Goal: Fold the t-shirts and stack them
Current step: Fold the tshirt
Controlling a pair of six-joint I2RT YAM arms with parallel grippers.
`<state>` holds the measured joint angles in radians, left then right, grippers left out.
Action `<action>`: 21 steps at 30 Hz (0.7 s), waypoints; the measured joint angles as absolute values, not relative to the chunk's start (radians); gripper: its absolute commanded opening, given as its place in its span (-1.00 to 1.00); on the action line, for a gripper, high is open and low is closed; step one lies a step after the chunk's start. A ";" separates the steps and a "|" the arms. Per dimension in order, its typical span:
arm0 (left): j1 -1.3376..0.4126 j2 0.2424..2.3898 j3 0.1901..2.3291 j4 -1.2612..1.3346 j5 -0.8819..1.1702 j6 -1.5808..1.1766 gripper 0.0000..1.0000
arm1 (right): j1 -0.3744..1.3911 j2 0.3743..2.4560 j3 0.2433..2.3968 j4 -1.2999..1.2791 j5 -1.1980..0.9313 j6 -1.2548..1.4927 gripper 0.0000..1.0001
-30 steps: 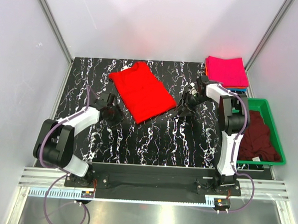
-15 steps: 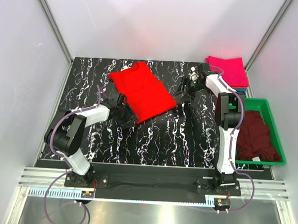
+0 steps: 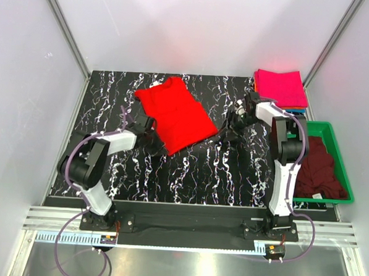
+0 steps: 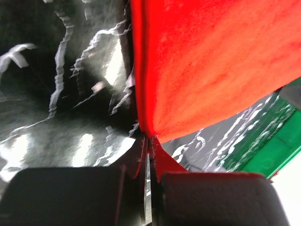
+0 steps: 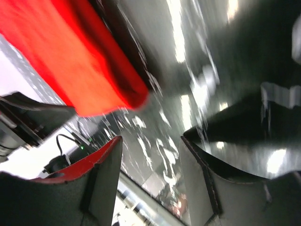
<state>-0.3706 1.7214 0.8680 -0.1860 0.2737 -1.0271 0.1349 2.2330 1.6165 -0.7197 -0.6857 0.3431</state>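
Note:
The bright red t-shirt [image 3: 173, 113] lies partly folded and slanted on the black marbled table; it also shows in the left wrist view [image 4: 211, 61] and the right wrist view [image 5: 80, 61]. My left gripper [image 3: 155, 136] [image 4: 147, 139] is shut at its near left edge, the cloth's corner pinched between the tips. My right gripper [image 3: 229, 129] [image 5: 150, 139] is open just off the shirt's right corner, nothing between its fingers. A folded magenta-pink t-shirt [image 3: 280, 87] rests at the back right. A dark maroon t-shirt [image 3: 316, 166] lies crumpled in the bin.
The green plastic bin [image 3: 333, 130] [image 4: 277, 146] stands at the table's right edge, beside the right arm. Blue and orange edges peek out under the pink shirt. White walls close the table on three sides.
The left gripper slid in to the red shirt's near left corner and shut on it. The right gripper swung to the far side, then came back beside the shirt's right corner, still open.

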 measured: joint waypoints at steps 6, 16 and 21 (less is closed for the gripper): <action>-0.272 1.569 0.730 -0.282 0.294 -0.919 -0.95 | 0.165 2.091 1.424 -0.741 -0.634 0.361 0.18; -0.160 1.436 0.668 -0.527 0.292 -0.778 -0.33 | 0.298 1.933 1.281 -0.678 -0.618 0.441 -0.27; -0.138 1.325 0.726 -0.725 0.127 -0.774 0.03 | 0.315 2.004 1.460 -0.693 -0.622 0.447 -0.16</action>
